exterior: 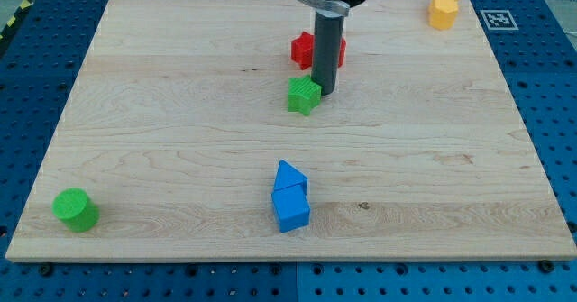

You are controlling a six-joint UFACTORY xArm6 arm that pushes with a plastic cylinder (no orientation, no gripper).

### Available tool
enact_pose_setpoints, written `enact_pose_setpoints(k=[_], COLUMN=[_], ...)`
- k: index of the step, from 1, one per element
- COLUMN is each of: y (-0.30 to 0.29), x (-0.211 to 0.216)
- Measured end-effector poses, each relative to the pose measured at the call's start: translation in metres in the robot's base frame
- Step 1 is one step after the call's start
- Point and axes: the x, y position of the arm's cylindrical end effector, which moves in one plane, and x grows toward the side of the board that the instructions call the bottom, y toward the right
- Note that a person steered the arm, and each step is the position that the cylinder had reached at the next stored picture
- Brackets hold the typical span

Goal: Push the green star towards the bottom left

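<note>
Tip [325, 92], a bare rod with no jaws, touches the star's [304, 95] right side, mid-bench toward the top edge. Best push comes from its upper right, aimed at the bottom-left corner.

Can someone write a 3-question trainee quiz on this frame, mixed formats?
1. True or false: my tip sits at the green star's right edge, on the view's right.
2. Which block lies partly behind the rod? A) red block B) yellow block C) green cylinder
3. Fill in: the two blue blocks lie toward the view's ____ from the green star.

Key: 1 true; 2 A; 3 bottom.
</note>
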Motion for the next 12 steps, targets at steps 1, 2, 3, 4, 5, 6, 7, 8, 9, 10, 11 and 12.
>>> enact_pose_setpoints(k=[1, 2, 3, 4, 5, 6, 7, 8, 9, 10, 11, 12], y=[-0.008, -0.021, -0.041, -0.067, -0.082, -0.088, -0.098, -0.097, -0.096, -0.096, -0.099, -0.103], x=[0.009, 0.019, 0.019, 0.019, 0.038, 0.070, 0.103, 0.106, 0.106, 0.109, 0.120, 0.135])
